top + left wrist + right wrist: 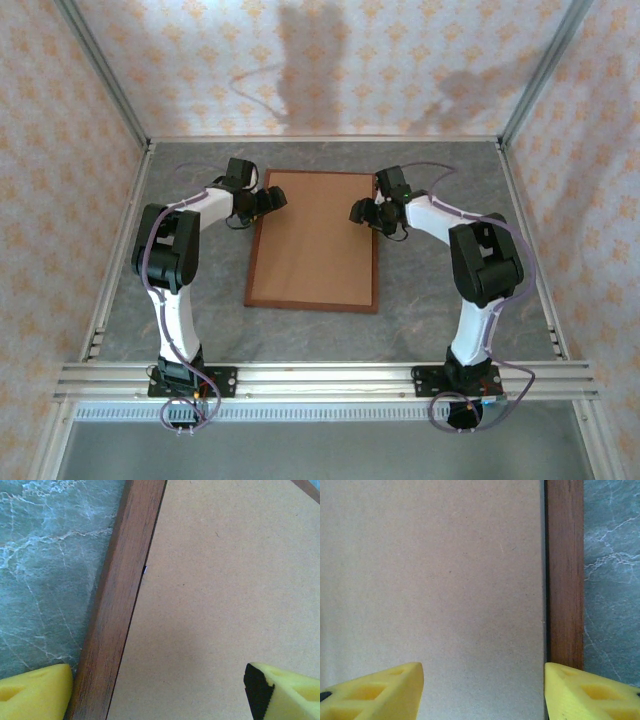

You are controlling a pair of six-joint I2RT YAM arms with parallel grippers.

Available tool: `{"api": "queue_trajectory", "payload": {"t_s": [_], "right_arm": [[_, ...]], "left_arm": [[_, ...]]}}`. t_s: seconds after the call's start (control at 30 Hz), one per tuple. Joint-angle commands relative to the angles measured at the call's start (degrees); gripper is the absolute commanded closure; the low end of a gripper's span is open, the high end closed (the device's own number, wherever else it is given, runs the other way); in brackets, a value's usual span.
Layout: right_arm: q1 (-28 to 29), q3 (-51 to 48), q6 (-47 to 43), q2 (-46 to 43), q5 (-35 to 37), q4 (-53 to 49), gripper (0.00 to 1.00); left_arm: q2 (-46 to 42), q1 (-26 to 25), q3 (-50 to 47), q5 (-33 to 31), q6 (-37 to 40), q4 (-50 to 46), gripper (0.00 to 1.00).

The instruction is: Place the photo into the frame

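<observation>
On the desk [300,340] the frame [311,307] lies flat, the backing board [315,240] filling it; whether the photo sits beneath, you can't tell. At its far end, your left pincer [272,200] and right pincer [358,212] stand apart, the left straddling a side rail, the right over the board's edge, both gripping nothing.

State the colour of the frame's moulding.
The frame is dark reddish-brown, clearest in the right wrist view.

Soft, even brightness, blurred dark shadows on the back wall [350,60], slightly hazy wrist views.
</observation>
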Motion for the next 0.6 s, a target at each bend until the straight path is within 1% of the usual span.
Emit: {"api": "queue_trajectory", "payload": {"t_s": [0.0,0.17,0.3,0.57], "right_arm": [[0.7,2.0,-0.9,-0.4,-0.3,2.5,0.37],[0.7,1.6,-0.2,0.3,-0.9,3.3,0.37],[0.7,3.2,-0.6,0.2,0.5,0.4,0.37],[0.7,0.8,2.2,-3.7,-7.6,4.2,0.38]], "left_arm": [[1.9,-0.7,0.5,1.9,0.1,0.5,0.13],[2.0,-0.7,0.6,1.8,0.1,0.2,0.13],[1.9,-0.7,0.6,1.8,0.2,0.2,0.13],[2.0,-0.7,0.7,2.4,0.0,0.3,0.13]]}}
